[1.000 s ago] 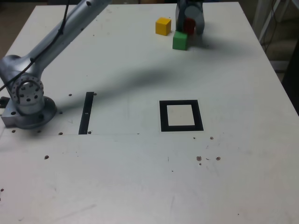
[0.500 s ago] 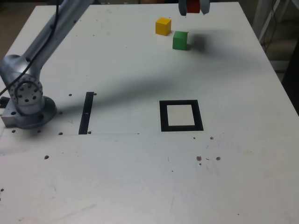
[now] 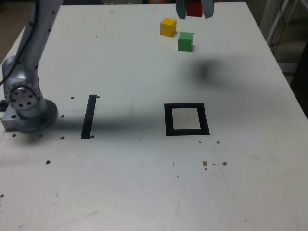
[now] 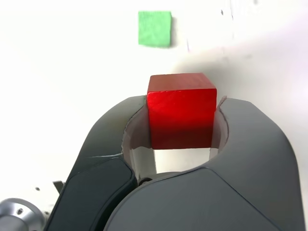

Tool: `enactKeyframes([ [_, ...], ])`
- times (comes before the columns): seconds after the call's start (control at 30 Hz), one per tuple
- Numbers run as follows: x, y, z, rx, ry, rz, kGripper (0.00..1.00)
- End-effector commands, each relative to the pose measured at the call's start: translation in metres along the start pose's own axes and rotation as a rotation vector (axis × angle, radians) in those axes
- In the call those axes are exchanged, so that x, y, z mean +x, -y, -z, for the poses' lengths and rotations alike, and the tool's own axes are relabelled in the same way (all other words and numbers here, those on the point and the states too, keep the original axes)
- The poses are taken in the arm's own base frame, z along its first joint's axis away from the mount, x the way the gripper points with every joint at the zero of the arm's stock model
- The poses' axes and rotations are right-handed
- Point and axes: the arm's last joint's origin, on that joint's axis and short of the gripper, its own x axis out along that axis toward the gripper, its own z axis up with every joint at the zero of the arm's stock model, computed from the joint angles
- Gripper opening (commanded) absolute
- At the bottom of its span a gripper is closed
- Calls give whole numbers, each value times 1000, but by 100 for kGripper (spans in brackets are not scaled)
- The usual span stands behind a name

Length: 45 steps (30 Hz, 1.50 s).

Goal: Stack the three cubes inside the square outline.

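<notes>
My gripper (image 3: 194, 10) hangs high over the far side of the table, shut on the red cube (image 3: 194, 8). The wrist view shows the same red cube (image 4: 181, 110) clamped between both jaws of the gripper (image 4: 182, 118). The green cube (image 3: 185, 41) rests on the table below, and appears small in the wrist view as the green cube (image 4: 155, 29). Just to its left in the exterior view sits the yellow cube (image 3: 168, 26). The square outline (image 3: 186, 119), black with a cream centre, lies nearer the table's middle with nothing in it.
A thin black strip (image 3: 89, 116) lies beside the arm's base (image 3: 26, 103) at the exterior view's left. Dark specks (image 3: 213, 164) dot the white table (image 3: 144, 183). The table's right edge borders a darker floor (image 3: 293, 57).
The gripper closed on the red cube beside the green one and lifted it off the table. The arm swung up, and its shadow shifted toward the table's middle.
</notes>
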Motion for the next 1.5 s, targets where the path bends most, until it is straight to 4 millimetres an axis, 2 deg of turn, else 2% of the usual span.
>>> enactKeyframes([
  [0.0, 3, 25, 21, 10, -40, 33, 34],
  [0.2, 5, 81, 42, 0, -45, 60, 34],
  [0.4, -2, 141, 50, 24, -60, 92, 34],
  [0.57, -2, 177, 56, 28, -88, 121, 34],
  [0.9, 4, 215, 42, 42, -61, 170, 34],
  [1.23, 16, 258, 4, -4, -32, 205, 33],
  [1.33, 21, 259, -2, -25, -40, 191, 33],
  [1.47, 27, 248, -4, -54, -55, 164, 33],
])
